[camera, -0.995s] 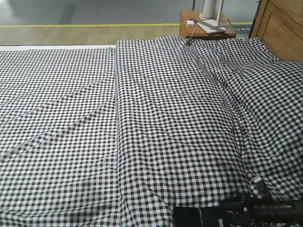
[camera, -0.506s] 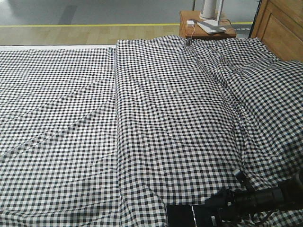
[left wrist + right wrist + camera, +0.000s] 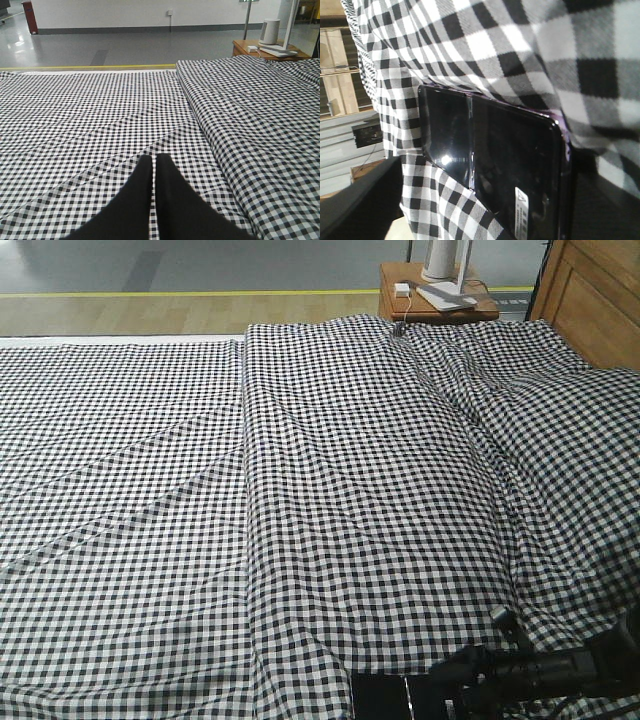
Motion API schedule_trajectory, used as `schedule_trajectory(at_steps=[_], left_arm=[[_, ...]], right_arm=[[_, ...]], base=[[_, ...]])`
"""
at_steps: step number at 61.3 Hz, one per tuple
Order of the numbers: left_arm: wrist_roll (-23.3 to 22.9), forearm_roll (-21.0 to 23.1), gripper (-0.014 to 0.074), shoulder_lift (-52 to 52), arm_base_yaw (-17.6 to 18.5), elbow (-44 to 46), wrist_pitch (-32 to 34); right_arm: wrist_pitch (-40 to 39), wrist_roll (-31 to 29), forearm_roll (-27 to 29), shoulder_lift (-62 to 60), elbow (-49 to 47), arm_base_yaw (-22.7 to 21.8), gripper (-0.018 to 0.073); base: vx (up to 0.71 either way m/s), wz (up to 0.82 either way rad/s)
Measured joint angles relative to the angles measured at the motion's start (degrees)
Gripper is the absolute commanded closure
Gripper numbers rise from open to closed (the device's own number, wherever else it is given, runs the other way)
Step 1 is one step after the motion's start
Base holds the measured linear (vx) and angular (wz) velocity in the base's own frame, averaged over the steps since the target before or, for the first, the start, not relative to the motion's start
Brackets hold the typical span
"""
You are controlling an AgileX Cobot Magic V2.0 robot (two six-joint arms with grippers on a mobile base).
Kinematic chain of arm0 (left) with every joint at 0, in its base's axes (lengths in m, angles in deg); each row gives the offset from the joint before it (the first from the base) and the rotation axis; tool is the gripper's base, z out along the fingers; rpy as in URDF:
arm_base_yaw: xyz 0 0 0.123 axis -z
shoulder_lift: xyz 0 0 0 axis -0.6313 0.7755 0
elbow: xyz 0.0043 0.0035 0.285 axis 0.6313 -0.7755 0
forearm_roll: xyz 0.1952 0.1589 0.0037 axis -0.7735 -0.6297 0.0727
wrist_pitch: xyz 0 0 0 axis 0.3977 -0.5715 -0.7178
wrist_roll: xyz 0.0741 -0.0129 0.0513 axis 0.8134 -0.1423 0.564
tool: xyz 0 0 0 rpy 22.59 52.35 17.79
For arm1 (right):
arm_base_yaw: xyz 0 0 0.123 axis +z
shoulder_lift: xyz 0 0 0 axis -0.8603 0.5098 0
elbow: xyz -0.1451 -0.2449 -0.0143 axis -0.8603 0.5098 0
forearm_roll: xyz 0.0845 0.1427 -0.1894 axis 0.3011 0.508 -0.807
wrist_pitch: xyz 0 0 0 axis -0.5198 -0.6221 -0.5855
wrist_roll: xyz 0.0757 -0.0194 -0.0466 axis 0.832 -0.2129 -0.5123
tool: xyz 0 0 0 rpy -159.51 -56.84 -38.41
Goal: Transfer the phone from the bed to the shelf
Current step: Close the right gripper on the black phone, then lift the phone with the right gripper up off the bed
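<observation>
Our phone [image 3: 490,165] lies on the bed [image 3: 300,490], not lifted yet. Our right gripper [image 3: 425,692] sits wide around it; our left gripper [image 3: 154,157] is pinched closed, empty. Carrying is left.

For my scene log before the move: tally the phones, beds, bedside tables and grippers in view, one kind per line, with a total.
Phones: 1, the phone lying on the bedding
Beds: 1, the bed
Bedside tables: 1, the bedside table
Grippers: 2, the left gripper and the right gripper
Total: 5
</observation>
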Motion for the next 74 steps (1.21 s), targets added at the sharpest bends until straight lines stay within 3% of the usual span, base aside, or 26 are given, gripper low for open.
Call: schedule_trajectory(at_steps=[7, 15, 33, 74], left_arm=[[0.00, 0.00, 0.0596, 0.00, 0.00, 0.00, 0.00], [0.00, 0.00, 0.0596, 0.00, 0.00, 0.00, 0.00], [0.00, 0.00, 0.0596, 0.00, 0.00, 0.00, 0.00], [0.00, 0.00, 0.0596, 0.00, 0.00, 0.00, 0.00]], right_arm=[[0.06, -0.07, 0.00, 0.11, 0.00, 0.00, 0.0050], [0.06, -0.13, -0.06, 0.17, 0.00, 0.00, 0.0179], [0.01, -0.41, -0.71, 0.27, -0.14, 0.00, 0.0575], [3.32, 0.17, -5.34, -6.08, -0.27, 0.00, 0.0565]], base=[[0.00, 0.00], [0.00, 0.00], [0.00, 0.00], [0.00, 0.00]])
